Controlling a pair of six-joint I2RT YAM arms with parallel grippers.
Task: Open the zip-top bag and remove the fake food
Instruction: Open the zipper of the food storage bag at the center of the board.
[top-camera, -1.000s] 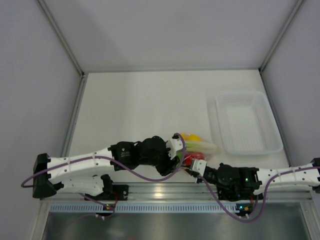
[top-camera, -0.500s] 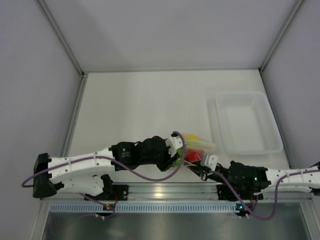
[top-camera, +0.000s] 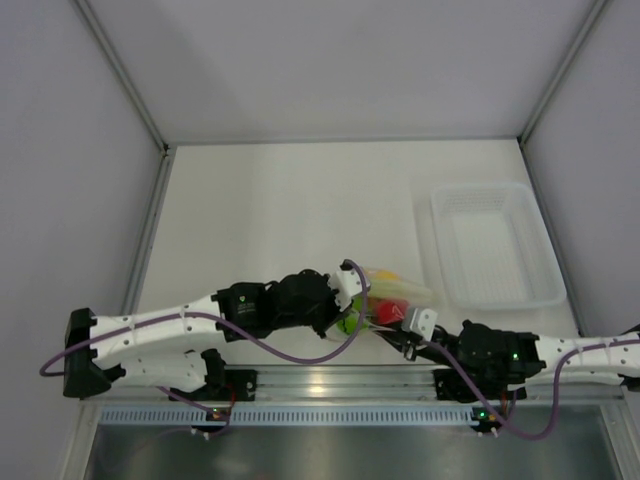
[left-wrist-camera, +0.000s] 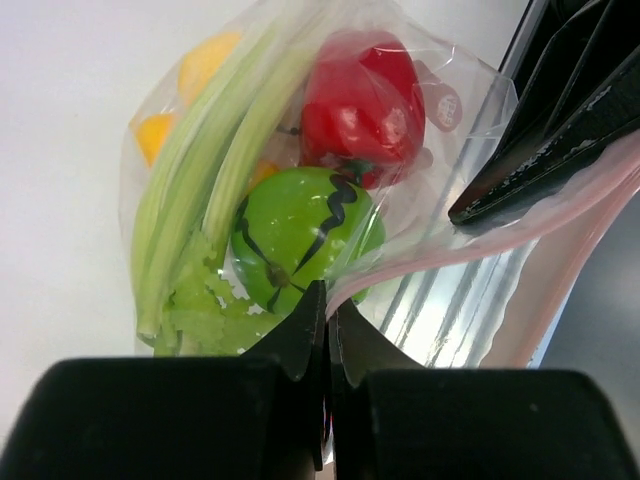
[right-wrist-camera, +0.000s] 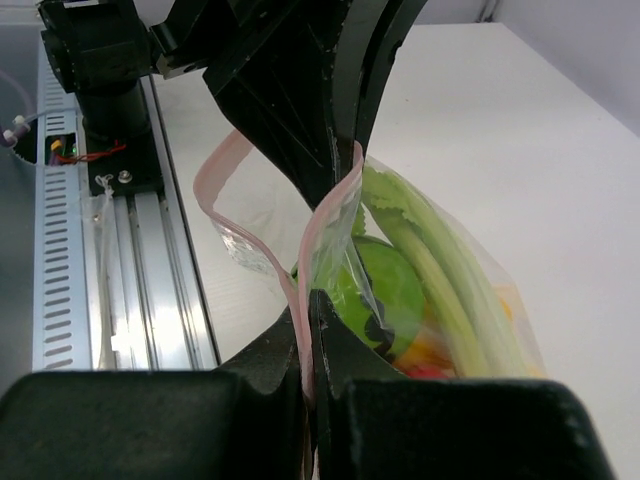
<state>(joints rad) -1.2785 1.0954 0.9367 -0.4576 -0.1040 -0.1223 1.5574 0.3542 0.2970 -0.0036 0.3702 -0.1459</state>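
1. Though gripped at both lips of its mouth, lying body-down at the near edge of the counter (top-camera: 280, 210), between the two arms: zip-top bag (left-wrist-camera: 455, 300), clear and crinkled, closed end pointing toward the far wall.
2. Along the mouth, pink zip strip (left-wrist-camera: 430, 260), parted into two lips with a gap between them.
3. Inside, fake food (right-wrist-camera: 385, 285): green ball (left-wrist-camera: 300, 235) nearest the mouth, red pepper (left-wrist-camera: 360, 105) just behind it, pale green stalk (left-wrist-camera: 190, 190) along one side, yellow pieces (left-wrist-camera: 200, 65) at the closed end.
4. Left fingers (left-wrist-camera: 322, 310) clenched on one lip of the strip, tips just in front of the green ball.
5. Right fingers (right-wrist-camera: 300, 325) clenched on the other lip, facing the left pair across the open mouth, close by.
6. Farther out, translucent white tray (top-camera: 437, 215) to the right and back, near the bag's closed end.
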